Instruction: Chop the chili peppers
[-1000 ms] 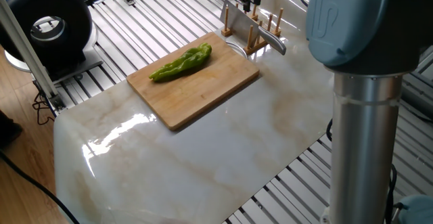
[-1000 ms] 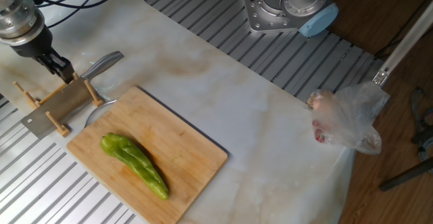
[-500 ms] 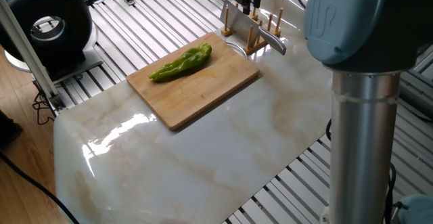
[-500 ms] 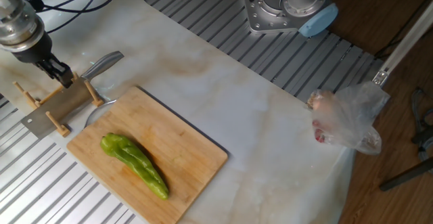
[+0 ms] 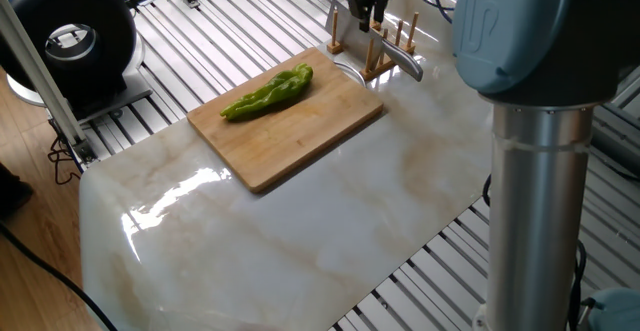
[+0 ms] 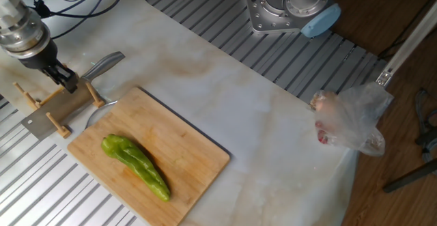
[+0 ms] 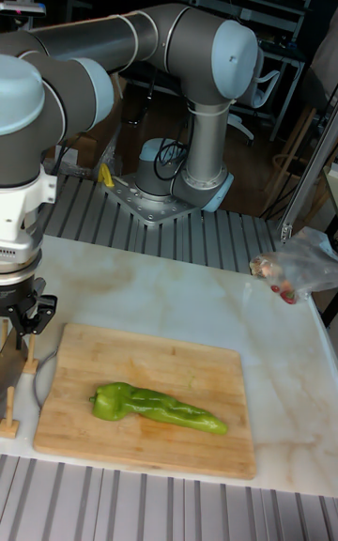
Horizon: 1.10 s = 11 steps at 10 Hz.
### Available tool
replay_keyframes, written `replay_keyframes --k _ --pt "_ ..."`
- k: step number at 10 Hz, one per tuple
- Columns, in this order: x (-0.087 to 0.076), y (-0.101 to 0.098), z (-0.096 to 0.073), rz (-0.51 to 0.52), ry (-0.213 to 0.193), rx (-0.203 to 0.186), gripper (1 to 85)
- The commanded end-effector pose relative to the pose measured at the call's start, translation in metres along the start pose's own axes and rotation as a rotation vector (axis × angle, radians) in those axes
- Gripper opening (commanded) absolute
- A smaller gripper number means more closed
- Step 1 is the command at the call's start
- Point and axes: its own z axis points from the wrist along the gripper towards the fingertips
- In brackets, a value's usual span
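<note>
- The robot's black two-finger hand (image 6: pixel 66 80) was down at the wooden knife rack (image 6: pixel 41 103) by the far end of the board. It sat right over the top edge of the big flat metal knife (image 6: pixel 58 104) that stood in the rack.
- The fingers were close on both sides of the blade's top edge. I could not tell if they were really pinching it or only sitting around it.
- The knife's shiny grey handle (image 6: pixel 106 63) stuck out past the rack, over the surface.
- The rack had small upright wooden pegs (image 5: pixel 402 31) and stood on the surface, just off the board's end.
- The light brown wooden cutting board (image 6: pixel 184 164) lay flat on the white marble surface (image 6: pixel 273 130).
- The one long, wrinkled, light-green chili pepper (image 6: pixel 135 165) lay whole on the board, near its middle. Its fat end pointed toward the rack side and its thin tip pointed away. It was well apart from the hand.
- A clear plastic bag with something pink and red inside (image 6: pixel 348 120) sat at the far edge of the surface, well away from the board.
- The arm's round grey base (image 6: pixel 287 7) was bolted beside the surface.
</note>
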Motion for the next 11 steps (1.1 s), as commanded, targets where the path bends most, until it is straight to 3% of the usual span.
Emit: replay_keyframes --k 1,5,7,11 --pt "0.004 0.001 0.009 -0.003 -0.014 -0.01 43.3" --pt "0.003 0.0 0.015 0.003 -0.025 -0.012 42.7" --pt "0.008 0.009 0.017 0.022 -0.007 -0.038 41.7" --pt "0.01 0.004 0.022 0.034 -0.007 -0.022 39.7"
